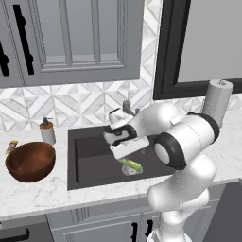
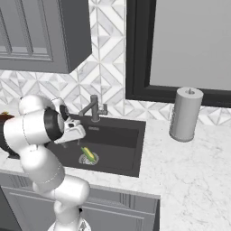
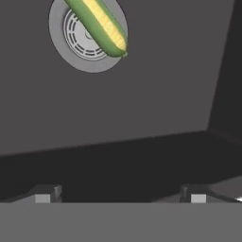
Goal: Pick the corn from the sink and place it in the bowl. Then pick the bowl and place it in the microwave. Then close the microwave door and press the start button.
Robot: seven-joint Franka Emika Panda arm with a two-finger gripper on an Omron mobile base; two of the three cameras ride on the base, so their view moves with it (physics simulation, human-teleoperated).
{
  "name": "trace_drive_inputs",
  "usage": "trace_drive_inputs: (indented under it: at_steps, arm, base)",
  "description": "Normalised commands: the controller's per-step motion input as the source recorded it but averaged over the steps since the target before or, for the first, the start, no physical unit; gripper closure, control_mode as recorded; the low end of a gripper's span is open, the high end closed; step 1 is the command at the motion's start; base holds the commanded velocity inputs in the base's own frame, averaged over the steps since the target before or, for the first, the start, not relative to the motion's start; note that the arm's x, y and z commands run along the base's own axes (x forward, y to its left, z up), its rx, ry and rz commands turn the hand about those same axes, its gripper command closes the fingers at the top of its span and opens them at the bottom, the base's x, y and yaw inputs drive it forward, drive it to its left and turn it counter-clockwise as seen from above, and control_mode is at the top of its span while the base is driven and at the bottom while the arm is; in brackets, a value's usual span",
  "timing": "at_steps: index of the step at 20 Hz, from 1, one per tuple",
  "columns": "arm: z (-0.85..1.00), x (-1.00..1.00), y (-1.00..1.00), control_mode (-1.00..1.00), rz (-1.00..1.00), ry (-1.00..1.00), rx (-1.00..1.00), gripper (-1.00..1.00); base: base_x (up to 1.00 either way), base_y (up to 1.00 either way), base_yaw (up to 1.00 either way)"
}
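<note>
One corn [image 3: 100, 26] lying across the drain [image 3: 80, 42] on the sink [image 1: 90, 160] floor, untouched. Hovering over the basin, gripper [image 3: 120, 194] with fingers [image 3: 43, 194] spread apart, holding nothing. Sitting on the counter [image 1: 33, 191] left of the sink, bowl [image 1: 30, 161], beside a dispenser [image 1: 47, 131].

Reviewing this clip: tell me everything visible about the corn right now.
The corn is a small elongated ear, with a strip of yellow kernels showing along bright green husk. It lies flat on the floor of the dark sink, resting across the round metal drain, which it partly covers. Nothing else touches it. The gripper hovers above it with jaws spread and empty, the ear ahead of the fingertips rather than between them. It is still apart from the bowl on the counter.
</note>
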Motion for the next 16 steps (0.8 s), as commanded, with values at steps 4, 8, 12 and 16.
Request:
trace_drive_inputs:
  at_steps: [4, 8, 12, 16]
  arm:
    - [-0.51, 0.12, -0.04, -1.0, 0.0, 0.0, 0.0, -1.0]
    - [-0.23, 0.16, 0.0, -1.0, 0.0, 0.0, 0.0, -1.0]
    - [-0.23, 0.12, 0.0, -1.0, 0.0, 0.0, 0.0, -1.0]
    - [-0.2, 0.08, 0.0, -1.0, 0.0, 0.0, 0.0, -1.0]
  base:
    - [0.0, 0.0, 0.0]
    - [0.0, 0.0, 0.0]
    - [0.0, 0.0, 0.0]
    - [0.0, 0.0, 0.0]
